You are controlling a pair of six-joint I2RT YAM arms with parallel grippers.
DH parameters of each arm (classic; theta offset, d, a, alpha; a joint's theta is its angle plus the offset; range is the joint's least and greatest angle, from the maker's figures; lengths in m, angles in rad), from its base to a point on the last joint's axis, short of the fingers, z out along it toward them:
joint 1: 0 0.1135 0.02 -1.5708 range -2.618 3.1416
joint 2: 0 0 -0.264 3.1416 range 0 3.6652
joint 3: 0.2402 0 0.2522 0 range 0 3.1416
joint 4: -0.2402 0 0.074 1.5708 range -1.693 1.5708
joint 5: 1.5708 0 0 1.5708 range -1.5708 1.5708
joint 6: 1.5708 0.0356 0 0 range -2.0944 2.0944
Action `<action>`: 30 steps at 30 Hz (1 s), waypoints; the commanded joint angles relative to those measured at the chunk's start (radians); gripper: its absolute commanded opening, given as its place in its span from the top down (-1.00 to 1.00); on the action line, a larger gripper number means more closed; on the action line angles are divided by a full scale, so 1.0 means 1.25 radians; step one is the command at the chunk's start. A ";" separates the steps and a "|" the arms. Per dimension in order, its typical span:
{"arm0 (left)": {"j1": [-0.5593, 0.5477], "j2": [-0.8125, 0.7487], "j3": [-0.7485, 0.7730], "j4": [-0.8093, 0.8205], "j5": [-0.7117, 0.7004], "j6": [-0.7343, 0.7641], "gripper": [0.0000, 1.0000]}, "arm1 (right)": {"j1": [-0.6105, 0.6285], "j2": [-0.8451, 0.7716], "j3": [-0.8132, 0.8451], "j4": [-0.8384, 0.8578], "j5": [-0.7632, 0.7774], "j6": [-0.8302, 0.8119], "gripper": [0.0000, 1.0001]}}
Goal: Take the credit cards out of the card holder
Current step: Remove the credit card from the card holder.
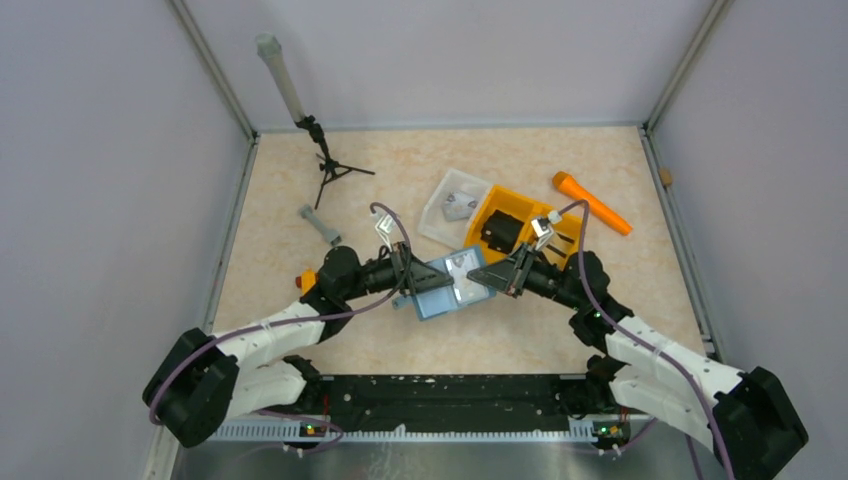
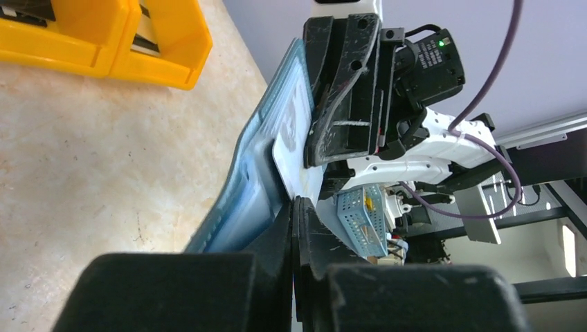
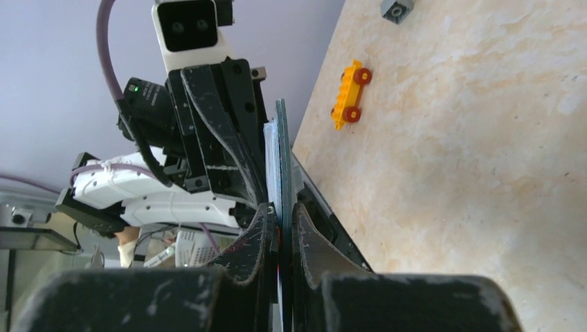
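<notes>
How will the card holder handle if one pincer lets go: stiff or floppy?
Probably floppy: the card holder curves between the left pincer and right pincer, the right one shut on it, the left one shut at a card inside. Likely light, since it looks very thin edge-on. Its glossy panel may be slippery.

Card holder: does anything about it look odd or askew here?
Yes. The card holder looks bowed rather than flat in the left wrist view, held by the right gripper, with the left gripper's tips at a card in its middle.

Finishes, 3 items
Matt: teal-blue folding card holder (image 1: 445,288). Glossy plastic: orange divided bin (image 2: 104,43). Smooth: beige marbled tabletop (image 1: 500,340).
</notes>
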 commanded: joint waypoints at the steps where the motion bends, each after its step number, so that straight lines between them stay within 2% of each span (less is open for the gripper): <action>1: 0.018 -0.070 -0.018 0.074 0.015 0.010 1.00 | 0.025 -0.025 0.043 -0.043 -0.023 -0.024 1.00; 5: 0.023 -0.093 -0.018 0.025 0.017 0.019 1.00 | 0.025 -0.018 0.044 -0.035 -0.027 -0.028 1.00; 11: 0.021 -0.062 0.008 0.018 0.047 0.012 1.00 | 0.025 -0.003 0.043 -0.002 -0.036 -0.007 1.00; 17: 0.014 -0.032 0.008 0.017 0.047 0.004 0.55 | 0.025 -0.006 0.030 0.049 -0.031 0.030 1.00; 30: -0.004 0.015 0.024 0.077 0.057 -0.019 0.33 | 0.026 0.005 0.023 0.076 -0.050 0.055 1.00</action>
